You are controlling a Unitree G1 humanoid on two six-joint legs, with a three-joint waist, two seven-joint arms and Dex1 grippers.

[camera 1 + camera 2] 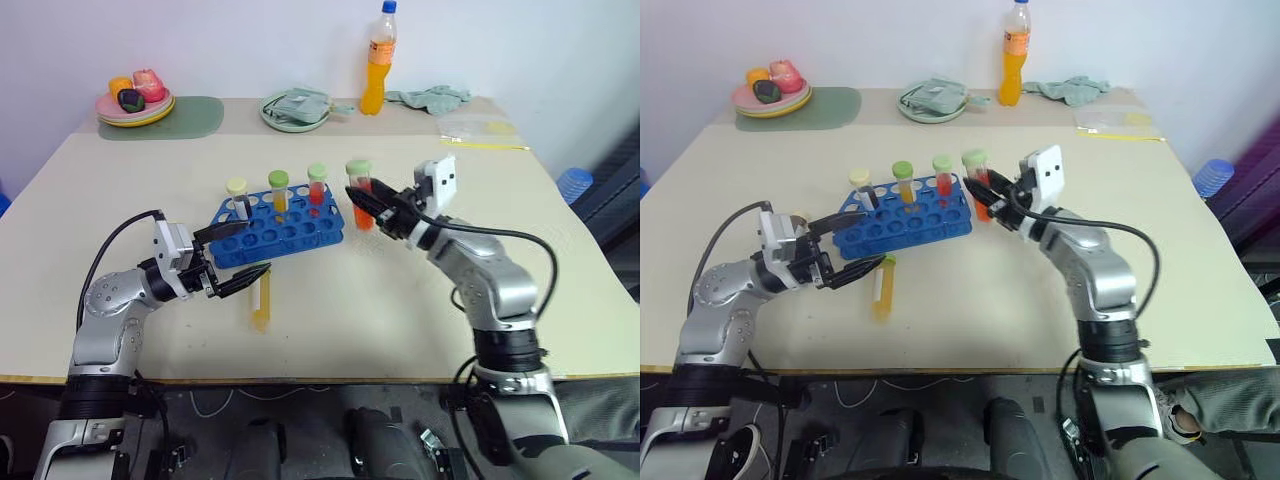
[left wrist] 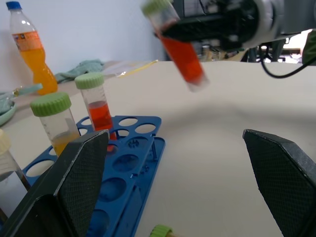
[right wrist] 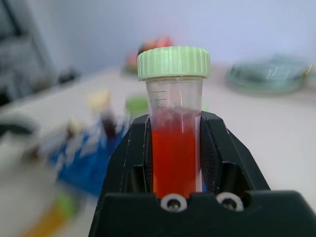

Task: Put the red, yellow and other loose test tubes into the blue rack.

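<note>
right gripper: jaws clamped on red tube, held above the bench beside blue rack
left gripper: jaws spread, empty
head views: yellow tube lying loose on the bench
right wrist view: pale green cap upright

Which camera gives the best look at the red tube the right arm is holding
The right wrist view: the red tube stands upright and close between the right tool's fingers, its pale green cap plain. Both eye views show it small beside the blue rack; the left wrist view shows it tilted overhead.
</note>
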